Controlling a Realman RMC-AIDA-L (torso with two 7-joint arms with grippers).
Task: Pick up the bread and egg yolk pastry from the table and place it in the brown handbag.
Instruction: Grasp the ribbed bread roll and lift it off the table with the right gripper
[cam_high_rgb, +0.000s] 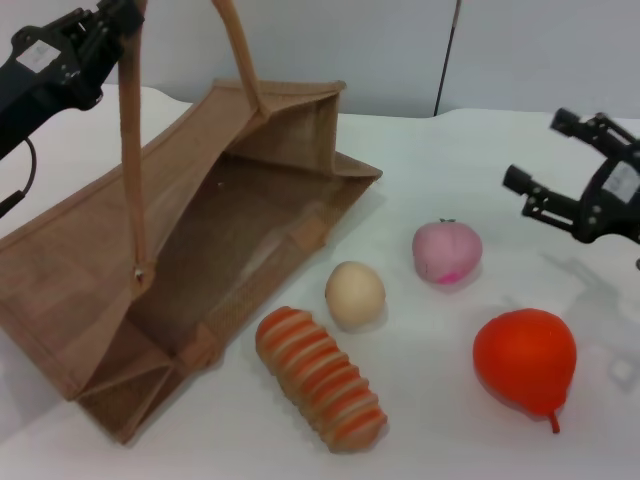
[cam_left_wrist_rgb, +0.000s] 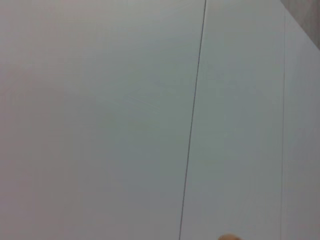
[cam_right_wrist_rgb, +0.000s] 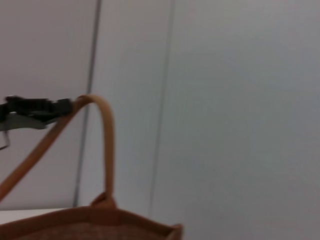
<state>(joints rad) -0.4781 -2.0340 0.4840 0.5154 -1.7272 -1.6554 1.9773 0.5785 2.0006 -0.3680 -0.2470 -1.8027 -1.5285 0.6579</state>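
Head view: right gripper (cam_high_rgb: 541, 158), fingers spread wide and empty, hovers above the table's right side. It should descend squarely over the small pale beige round egg yolk pastry (cam_high_rgb: 354, 294), which lies between the striped orange-cream ridged bread (cam_high_rgb: 320, 378) and the pink peach-like ball (cam_high_rgb: 447, 251), both close enough to get nudged. Left gripper (cam_high_rgb: 112, 22) holds up a handle of the tan woven handbag (cam_high_rgb: 90, 250), keeping its mouth open.

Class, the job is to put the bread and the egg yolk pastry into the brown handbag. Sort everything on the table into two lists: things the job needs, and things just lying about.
Needed for the job:
bread
egg yolk pastry
brown handbag

Just lying about:
pink peach
red pear
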